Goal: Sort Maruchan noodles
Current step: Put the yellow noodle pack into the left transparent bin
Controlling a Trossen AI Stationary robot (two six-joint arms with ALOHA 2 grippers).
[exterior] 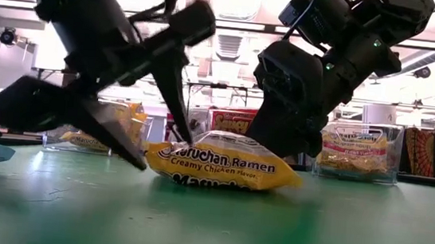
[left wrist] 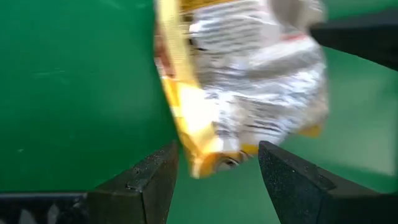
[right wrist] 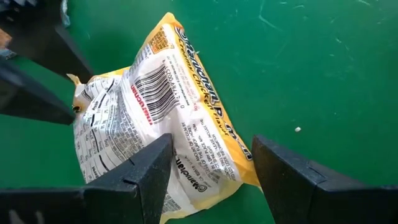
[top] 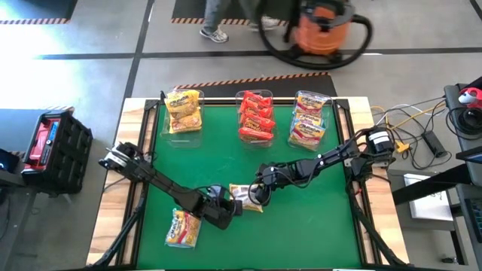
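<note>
My table [top: 248, 83] carries a green mat [top: 316, 226] with wood edging. Beyond it: grey floor [top: 98, 30], striped hazard tape [top: 226, 83], an orange shop vacuum [top: 320, 34] (hose looped round it), a person's legs [top: 218, 22]. Ceiling lights [exterior: 234, 27] overhead.

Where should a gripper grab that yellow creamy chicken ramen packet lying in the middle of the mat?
Probably by a short crimped end, coming from above. The creamy chicken packet lies flat on the green mat, barcode side up, its middle puffed and crinkly, so the thin end seam gives fingers something to pinch. The left gripper and right gripper are open at opposite ends.
</note>
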